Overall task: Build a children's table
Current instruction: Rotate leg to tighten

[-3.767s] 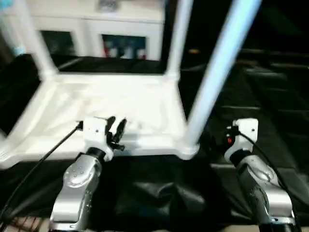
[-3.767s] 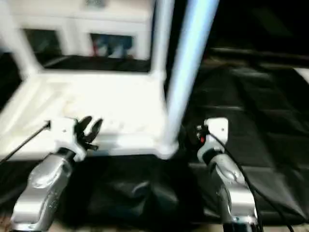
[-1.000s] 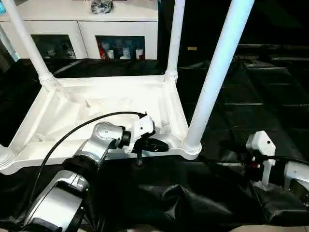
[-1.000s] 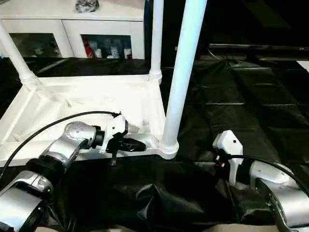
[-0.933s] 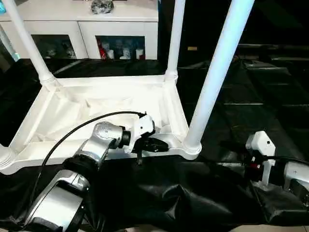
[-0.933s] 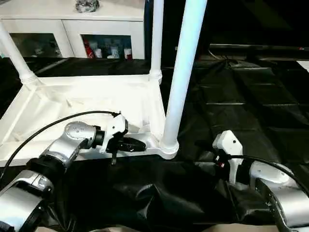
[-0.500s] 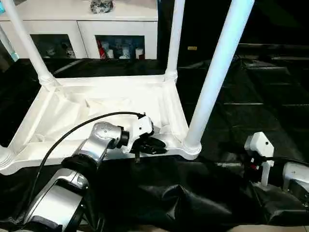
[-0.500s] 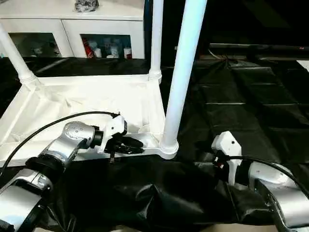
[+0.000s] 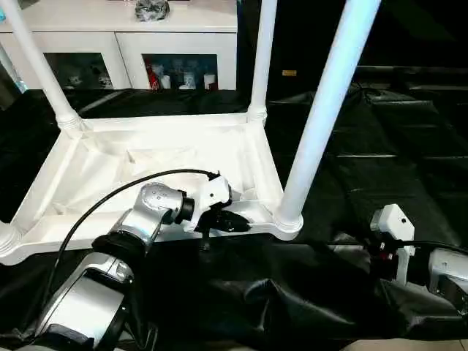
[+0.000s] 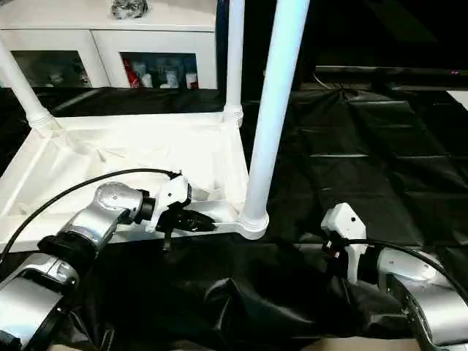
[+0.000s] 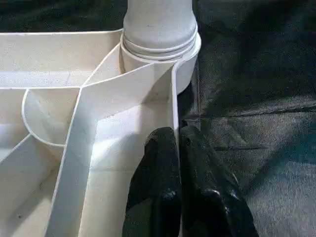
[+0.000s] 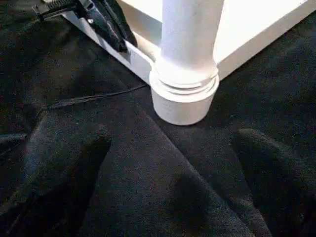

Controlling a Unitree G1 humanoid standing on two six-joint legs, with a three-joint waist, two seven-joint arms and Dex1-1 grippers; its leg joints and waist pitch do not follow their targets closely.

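The children's table lies upside down on black cloth, its white ribbed tabletop facing up. White tube legs stand in its sockets: near right leg, far right leg, far left leg. My left gripper reaches in from the near side. It is shut on the tabletop's near rim, just beside the near right socket. My right gripper hovers low over the cloth, open wide, its fingers pointing at the base of that same leg without touching it.
A white glass-door cabinet stands behind the table. The black cloth covers the floor, wrinkled and bunched near me. A black cable loops from my left wrist over the tabletop.
My left gripper's fingers spread a little about half a second ago and have closed again on the near rim. The right gripper has stayed open and has sunk slightly.
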